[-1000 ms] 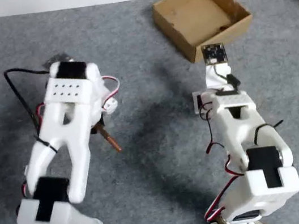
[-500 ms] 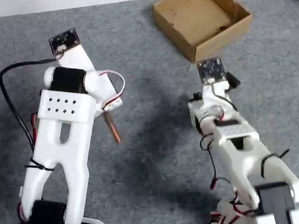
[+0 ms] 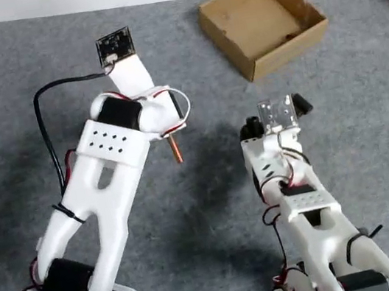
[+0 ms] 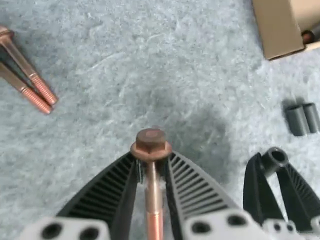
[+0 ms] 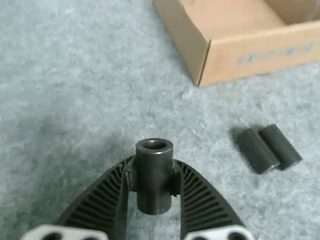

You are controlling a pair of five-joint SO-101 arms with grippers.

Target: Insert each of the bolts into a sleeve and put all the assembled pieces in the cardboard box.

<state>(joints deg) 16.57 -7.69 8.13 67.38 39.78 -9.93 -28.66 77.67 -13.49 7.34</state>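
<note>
My left gripper [image 4: 151, 162] is shut on a copper bolt [image 4: 151, 145], hex head away from the wrist. In the high view this bolt [image 3: 175, 149] hangs above the carpet mid-table. My right gripper [image 5: 154, 170] is shut on a dark sleeve [image 5: 154, 175], bore facing outward. The same sleeve [image 4: 274, 157] shows beside the bolt in the left wrist view. Two loose bolts [image 4: 26, 75] lie together on the carpet. Two loose sleeves [image 5: 267, 148] lie side by side near the cardboard box [image 5: 240, 45]. The box [image 3: 261, 21] stands at the far right of the table.
Grey carpet covers the table. A dark and copper piece [image 4: 310, 36] lies inside the box, by its wall. Open carpet lies between the two arms and in front of the box.
My left arm has swung forward and to the right, carrying the bolt toward the middle. My right arm has mainly lifted, with its sleeve.
</note>
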